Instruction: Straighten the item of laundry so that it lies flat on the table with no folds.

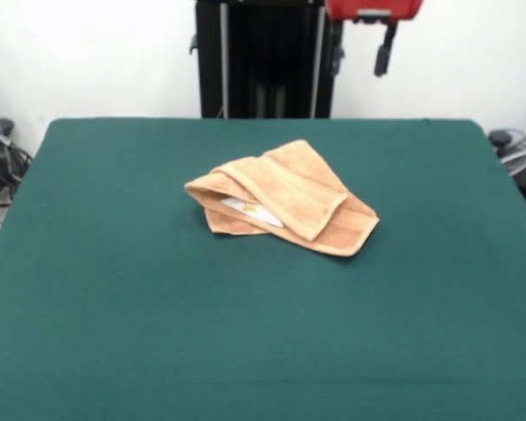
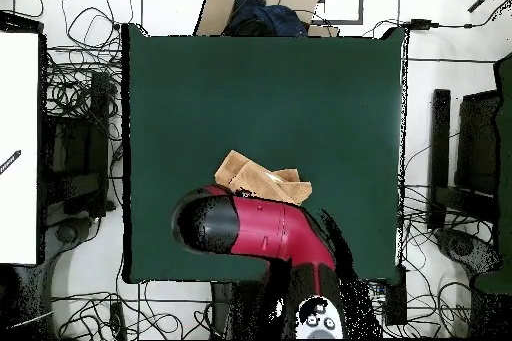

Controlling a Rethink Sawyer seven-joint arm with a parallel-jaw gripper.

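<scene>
Claw [image 1: 384,54] raised near pedestal, jaw state unclear | towel [image 1: 280,200] folded double mid-counter [image 1: 114,289] | tip: pinch the top flap's free corner, probably right end, peel outward low.

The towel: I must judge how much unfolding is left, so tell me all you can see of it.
The towel is peach-orange terry cloth, folded over itself in several layers into a rumpled wedge. Woven bands run along the top flap, and a small white tag peeks from under it. It lies near the middle of the green table, and nothing else touches it.
</scene>
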